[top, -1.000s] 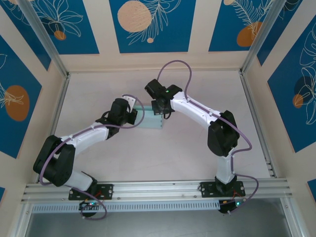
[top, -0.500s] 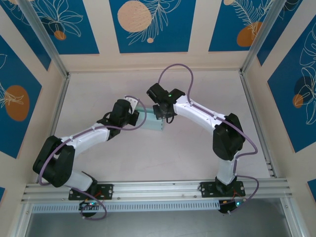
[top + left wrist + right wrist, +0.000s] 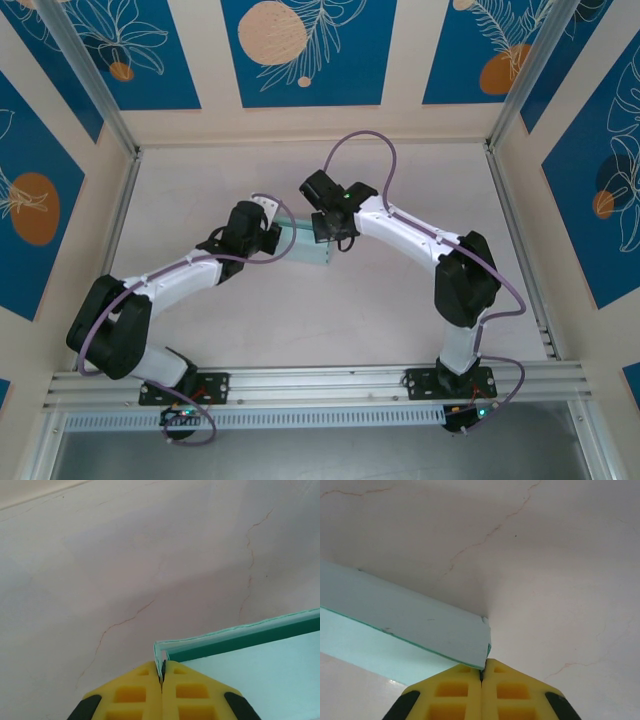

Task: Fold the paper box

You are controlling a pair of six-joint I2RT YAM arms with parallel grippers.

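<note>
Two grips: left pincer (image 3: pixel 161 674) and right pincer (image 3: pixel 481 671) clamp opposite ends of the paper box (image 3: pixel 306 245); best to crease slowly, tension even.

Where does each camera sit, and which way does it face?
Top external: above and behind, looking down at the table; left arm and right arm meet at the paper box.
Left wrist: behind the left gripper, facing past its shut yellow fingers to the box's edge.
Right wrist: behind the right gripper, likewise, at a box corner.
Shared: the box.
</note>
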